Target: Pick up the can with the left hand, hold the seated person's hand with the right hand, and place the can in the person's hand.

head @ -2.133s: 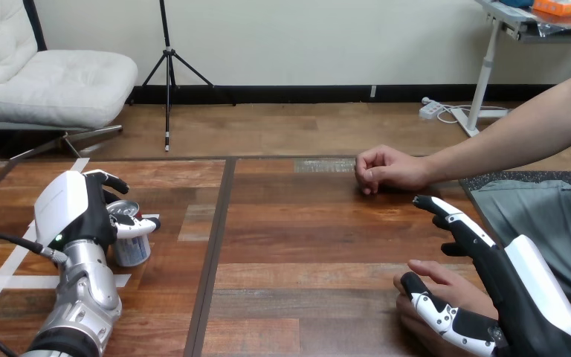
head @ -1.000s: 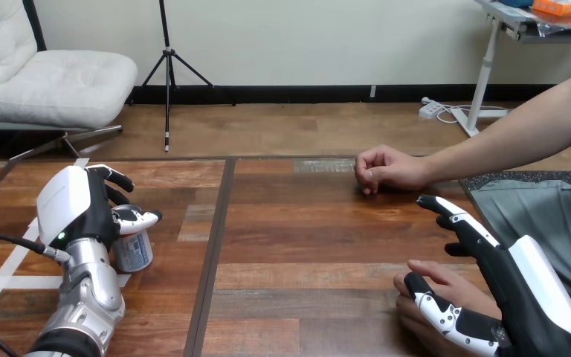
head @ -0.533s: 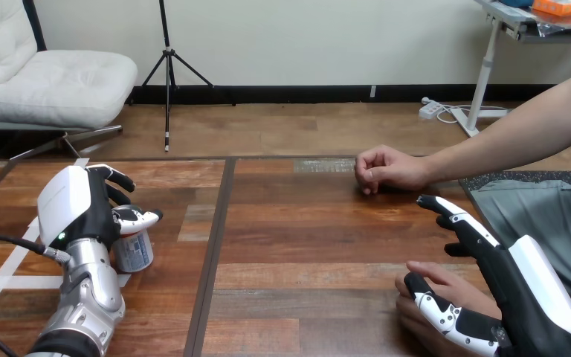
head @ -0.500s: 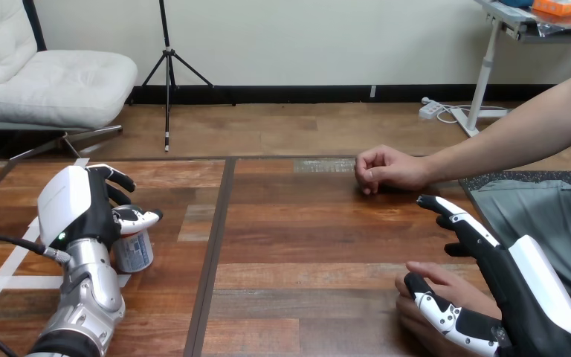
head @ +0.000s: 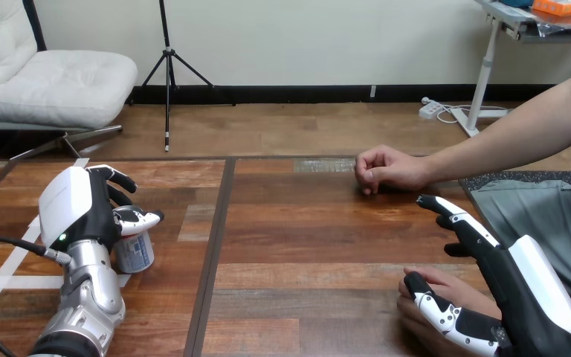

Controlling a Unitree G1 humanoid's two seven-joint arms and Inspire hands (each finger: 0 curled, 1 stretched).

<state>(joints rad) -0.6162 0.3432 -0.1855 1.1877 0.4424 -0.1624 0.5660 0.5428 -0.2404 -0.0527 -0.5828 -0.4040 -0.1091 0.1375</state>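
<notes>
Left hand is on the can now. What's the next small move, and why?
Probably lift the left hand straight up a little: its fingers and thumb are curled round the can, which seems to stand on the table. The right hand has its thumb over the person's hand at the lower right, fingers straight, so that side looks nearly ready.
</notes>
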